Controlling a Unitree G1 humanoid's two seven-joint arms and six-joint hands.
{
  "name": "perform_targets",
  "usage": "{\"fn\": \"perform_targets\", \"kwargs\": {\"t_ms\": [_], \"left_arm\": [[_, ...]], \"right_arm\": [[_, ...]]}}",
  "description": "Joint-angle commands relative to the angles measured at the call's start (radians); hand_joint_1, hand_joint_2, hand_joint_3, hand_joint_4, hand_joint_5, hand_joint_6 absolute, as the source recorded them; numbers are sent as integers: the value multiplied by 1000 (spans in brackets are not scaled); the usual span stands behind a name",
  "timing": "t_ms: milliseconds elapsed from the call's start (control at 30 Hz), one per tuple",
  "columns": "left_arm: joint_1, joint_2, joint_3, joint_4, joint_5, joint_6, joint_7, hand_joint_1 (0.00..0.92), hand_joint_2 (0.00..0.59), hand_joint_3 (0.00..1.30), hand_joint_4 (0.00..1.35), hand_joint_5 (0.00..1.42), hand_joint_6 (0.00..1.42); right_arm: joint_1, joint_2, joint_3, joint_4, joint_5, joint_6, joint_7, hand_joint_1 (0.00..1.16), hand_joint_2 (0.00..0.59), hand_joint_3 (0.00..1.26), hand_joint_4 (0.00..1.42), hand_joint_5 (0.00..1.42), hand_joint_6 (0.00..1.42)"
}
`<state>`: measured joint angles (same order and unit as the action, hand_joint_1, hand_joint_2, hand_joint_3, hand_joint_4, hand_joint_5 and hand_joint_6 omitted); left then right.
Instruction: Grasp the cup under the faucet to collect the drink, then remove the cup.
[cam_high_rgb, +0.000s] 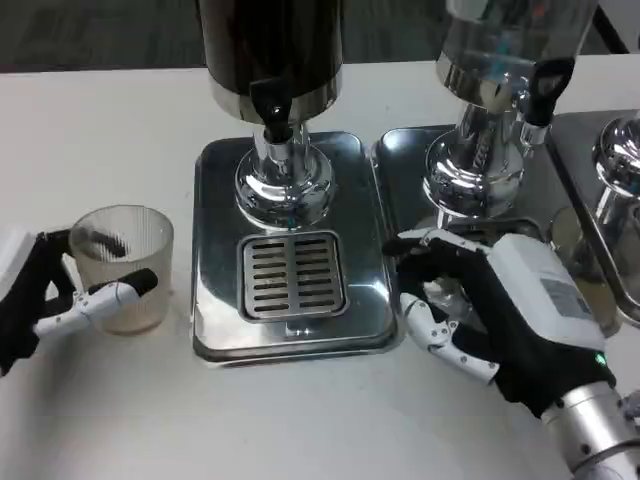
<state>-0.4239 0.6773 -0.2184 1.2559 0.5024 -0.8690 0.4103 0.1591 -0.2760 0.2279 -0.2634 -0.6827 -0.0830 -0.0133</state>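
The clear, ribbed plastic cup (124, 268) stands upright on the white table (100, 130), held between the left hand's (45, 300) fingers (115, 295); the right hand's (490, 315) fingers spread empty.

Ribbed clear plastic cup (123, 262), glossy metal tray (215, 250)

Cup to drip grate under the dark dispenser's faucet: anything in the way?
Head view: nothing stands between the cup and the drip grate, just bare white table and the steel tray's raised rim. The left hand holds the cup.
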Motion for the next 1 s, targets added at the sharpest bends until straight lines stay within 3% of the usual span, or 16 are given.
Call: {"fn": "perform_targets", "kwargs": {"t_ms": [33, 267, 1000], "left_arm": [[20, 35, 30, -33, -18, -56, 38, 99, 199, 595, 620, 988, 1333], [17, 37, 50, -68, -11, -109, 34, 99, 199, 595, 620, 988, 1333], [-112, -104, -52, -65, 60, -58, -41, 99, 200, 591, 615, 992, 1332]], "right_arm": [[-9, 6, 7, 14, 7, -18, -22, 351, 493, 383, 444, 445, 402], [-5, 7, 9, 17, 10, -20, -29, 349, 493, 383, 444, 442, 402], [46, 38, 3, -32, 13, -27, -78, 347, 493, 383, 444, 447, 403]]}}
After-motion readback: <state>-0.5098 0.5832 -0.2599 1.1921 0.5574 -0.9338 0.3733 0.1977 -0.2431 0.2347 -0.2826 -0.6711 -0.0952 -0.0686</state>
